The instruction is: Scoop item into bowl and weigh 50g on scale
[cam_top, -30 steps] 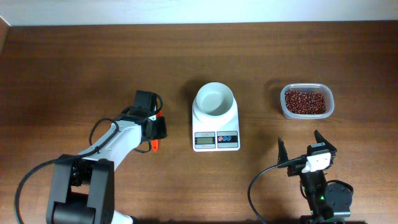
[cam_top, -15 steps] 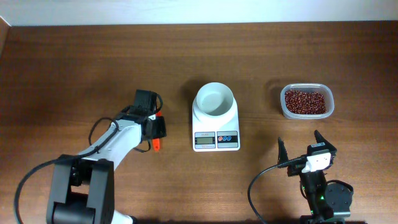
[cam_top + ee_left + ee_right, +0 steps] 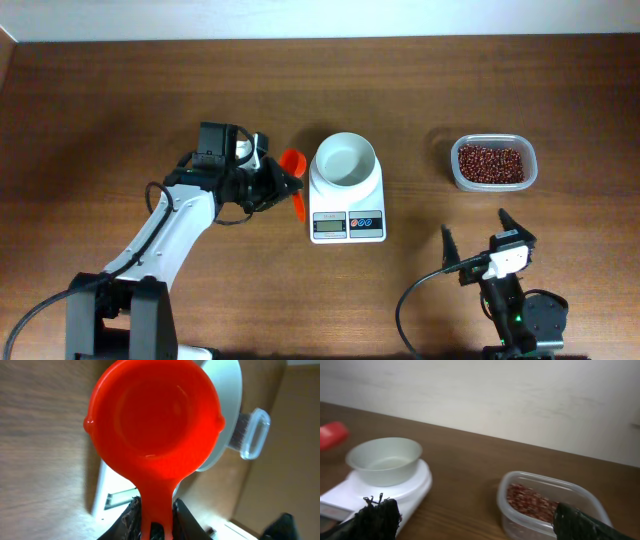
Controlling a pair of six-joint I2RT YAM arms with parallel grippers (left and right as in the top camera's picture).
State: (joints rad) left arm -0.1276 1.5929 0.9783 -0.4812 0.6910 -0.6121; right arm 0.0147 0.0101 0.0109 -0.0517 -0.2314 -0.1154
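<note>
Left fingers (image 3: 131, 520) pinched close, right fingers (image 3: 377, 520) spread wide.

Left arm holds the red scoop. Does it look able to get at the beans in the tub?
Probably not straight across: the scale and bowl stand between the left pincer with its scoop and the tub of beans. It would likely need to go over them.

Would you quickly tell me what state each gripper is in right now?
Left gripper: shut on the red scoop, gripped by its handle.
Right gripper: open, holding nothing.
</note>
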